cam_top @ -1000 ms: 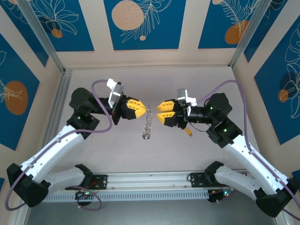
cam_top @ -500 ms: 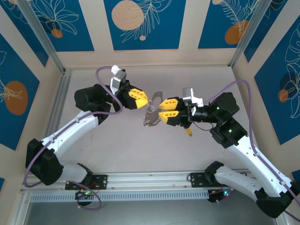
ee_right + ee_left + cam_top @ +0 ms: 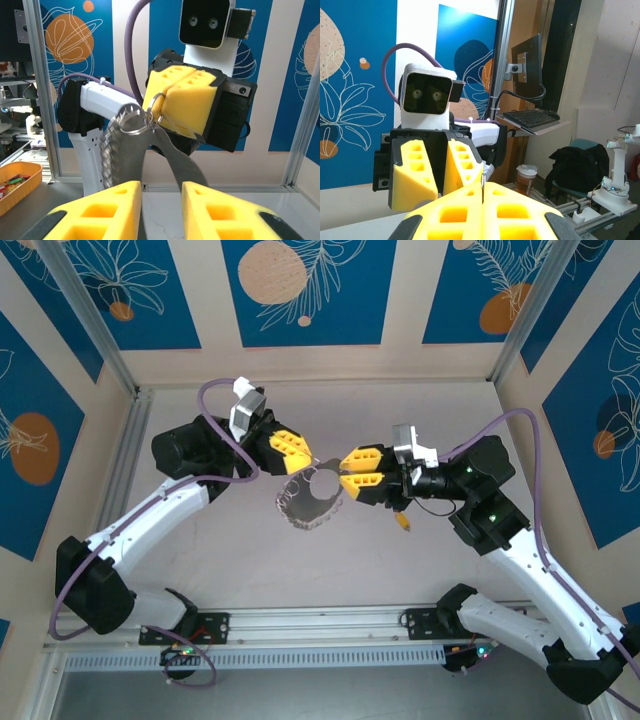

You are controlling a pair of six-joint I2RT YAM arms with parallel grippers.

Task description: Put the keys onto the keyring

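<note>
1. The left gripper [image 3: 308, 455] has its yellow fingers pressed together on the top of the thin grey metal keyring [image 3: 300, 510], which hangs in the air just below and ahead of its fingertips.
2. In the left wrist view, a sliver of metal sits in the seam of the left gripper [image 3: 482, 192], right at the tips.
3. Seen from the right wrist, the left gripper [image 3: 162, 107] pinches a small wire loop at the front of its fingertips. The keyring [image 3: 175, 155] drops from that loop as a broad grey band.
4. A fringe of tiny silvery metal bits [image 3: 111, 150] lines the keyring's outer edge, on the side away from the right gripper [image 3: 161, 192]. From above, the same fringe [image 3: 300, 524] runs along the lower rim, below the left fingertips.
5. The right gripper [image 3: 342, 465] faces the left one tip to tip, just beside the keyring's upper edge. Its fingers are spread, and the grey band runs down into the gap between them. I cannot tell whether either finger touches it.
6. The right gripper [image 3: 441, 175] also shows straight ahead of the left fingers, close in front.
7. A tiny yellow-orange key [image 3: 402, 522] lies on the pale table [image 3: 250, 570], below and behind the right gripper's fingers and apart from the keyring.
</note>
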